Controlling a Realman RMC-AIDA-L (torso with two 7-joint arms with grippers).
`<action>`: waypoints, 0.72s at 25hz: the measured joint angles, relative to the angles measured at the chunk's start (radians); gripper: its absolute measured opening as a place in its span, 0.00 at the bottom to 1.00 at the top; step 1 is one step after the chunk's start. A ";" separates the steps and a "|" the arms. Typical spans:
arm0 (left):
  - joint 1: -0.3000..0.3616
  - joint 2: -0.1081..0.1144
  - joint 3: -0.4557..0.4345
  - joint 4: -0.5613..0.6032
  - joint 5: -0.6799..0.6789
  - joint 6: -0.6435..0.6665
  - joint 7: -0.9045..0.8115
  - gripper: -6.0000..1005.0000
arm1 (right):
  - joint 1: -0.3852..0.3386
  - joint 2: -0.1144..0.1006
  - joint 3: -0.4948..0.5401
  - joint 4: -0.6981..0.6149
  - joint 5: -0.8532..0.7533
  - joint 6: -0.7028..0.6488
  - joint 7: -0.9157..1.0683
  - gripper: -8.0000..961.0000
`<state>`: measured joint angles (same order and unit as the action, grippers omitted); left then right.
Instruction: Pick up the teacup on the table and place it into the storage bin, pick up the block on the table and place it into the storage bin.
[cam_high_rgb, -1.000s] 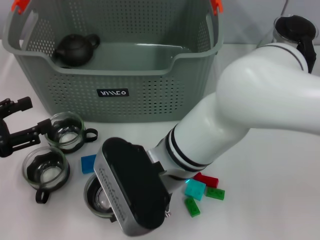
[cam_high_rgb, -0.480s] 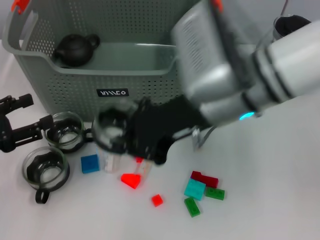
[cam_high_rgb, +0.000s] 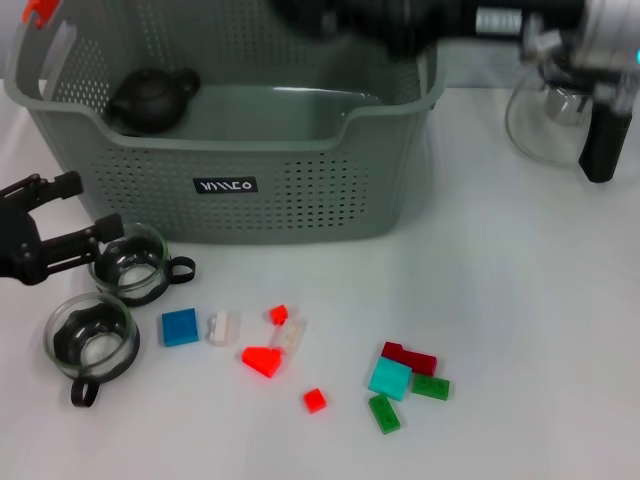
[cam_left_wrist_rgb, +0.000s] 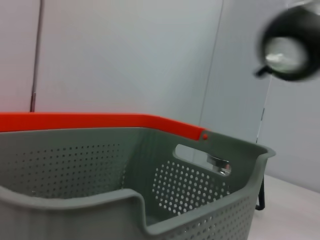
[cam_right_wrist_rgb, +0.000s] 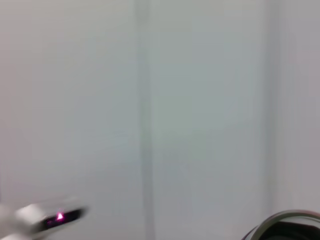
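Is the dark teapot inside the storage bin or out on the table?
Inside. The dark teapot sits upright in the storage bin, behind its perforated front wall.

Bright, even light falls from overhead across the white table (cam_high_rgb: 520, 300), leaving only faint, soft shadows beneath the coloured blocks (cam_high_rgb: 408, 378) and glass teacups (cam_high_rgb: 92, 338). At twelve to two o'clock in the head view, the right arm (cam_high_rgb: 470, 20) is smeared by heavy motion blur. Mild glare glints on the glass teapot (cam_high_rgb: 550, 120). In the left wrist view, the storage bin (cam_left_wrist_rgb: 150, 200) is fairly sharp, but a dark blurred shape (cam_left_wrist_rgb: 290, 50) sits at two o'clock. The right wrist view is pale, hazy and soft throughout.
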<state>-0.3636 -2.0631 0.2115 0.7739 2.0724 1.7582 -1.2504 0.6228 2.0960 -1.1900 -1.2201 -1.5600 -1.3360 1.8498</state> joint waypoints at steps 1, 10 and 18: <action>-0.001 0.000 0.000 0.000 0.000 0.000 -0.001 0.85 | 0.015 -0.004 0.004 0.010 -0.011 0.039 0.022 0.07; -0.011 0.001 0.000 0.000 0.000 0.002 -0.010 0.85 | 0.370 -0.028 0.033 0.215 -0.558 0.301 0.373 0.07; -0.024 -0.006 0.001 -0.001 -0.001 0.003 -0.025 0.85 | 0.626 0.000 0.047 0.543 -0.898 0.449 0.426 0.07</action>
<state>-0.3877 -2.0695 0.2127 0.7730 2.0714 1.7609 -1.2756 1.2487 2.0962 -1.1428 -0.6772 -2.4576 -0.8873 2.2761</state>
